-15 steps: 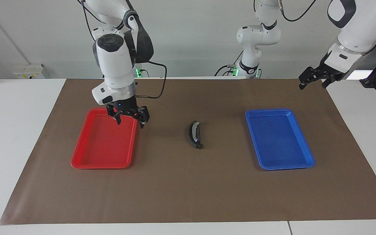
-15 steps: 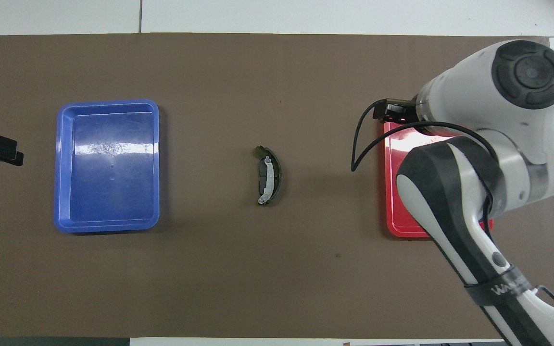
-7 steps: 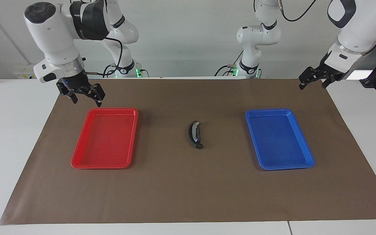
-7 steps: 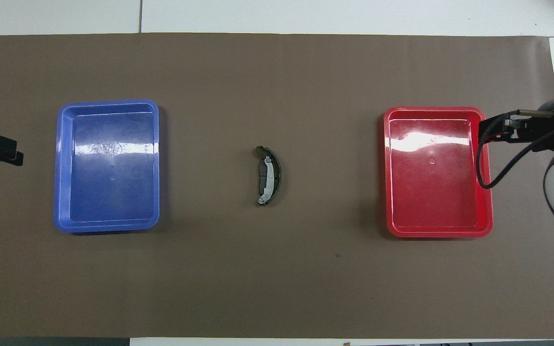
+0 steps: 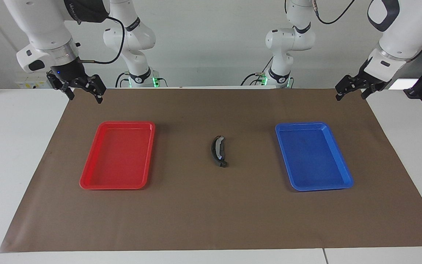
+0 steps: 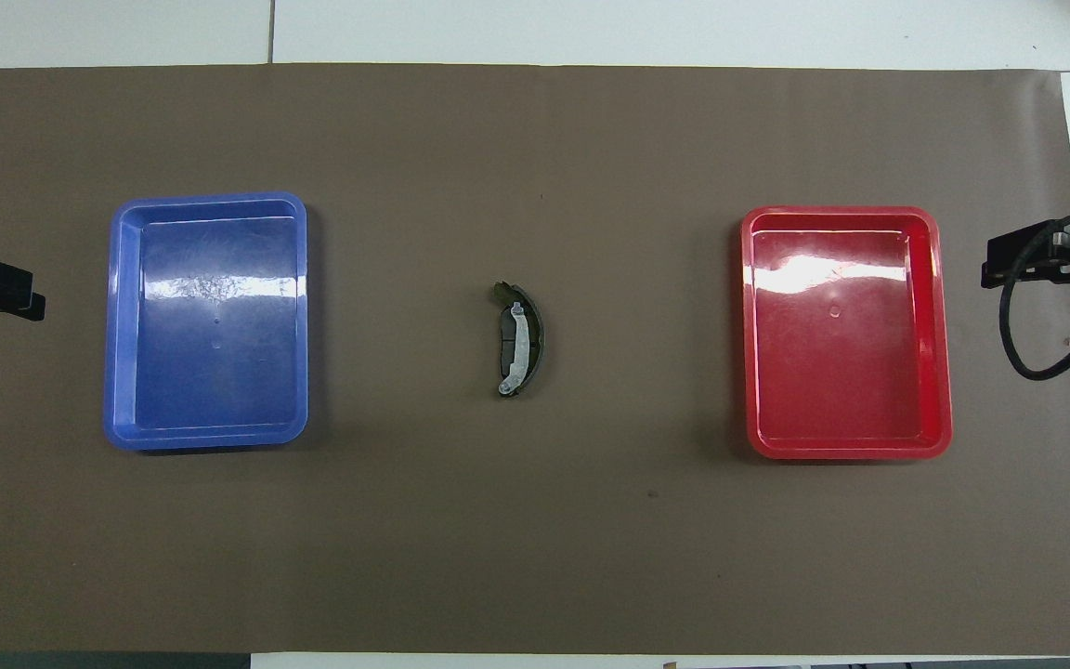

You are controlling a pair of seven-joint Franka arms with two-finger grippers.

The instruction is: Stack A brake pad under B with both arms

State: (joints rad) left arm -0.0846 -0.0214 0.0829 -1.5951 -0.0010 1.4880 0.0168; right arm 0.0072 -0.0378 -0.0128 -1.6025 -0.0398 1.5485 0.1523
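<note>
Nearest the robots, both grippers hang raised with jaws apart and empty: the right gripper (image 5: 82, 88) over the brown mat's (image 5: 203, 216) corner near the red tray (image 5: 86, 181), the left gripper (image 5: 354, 88) over the corner near the blue tray (image 5: 343, 185). Farther out, mid-table between the trays, B (image 5: 216, 149) lies atop the A brake pad (image 6: 506, 342). Their long axis runs toward and away from the robots, the curve bulging toward the right arm's end. Both look rigid, dense and fairly heavy; gripping across the narrow width at mid-length seems safest.

Plain white wall (image 5: 211, 44), white table (image 5: 9, 154), brown mat (image 5: 203, 212)
</note>
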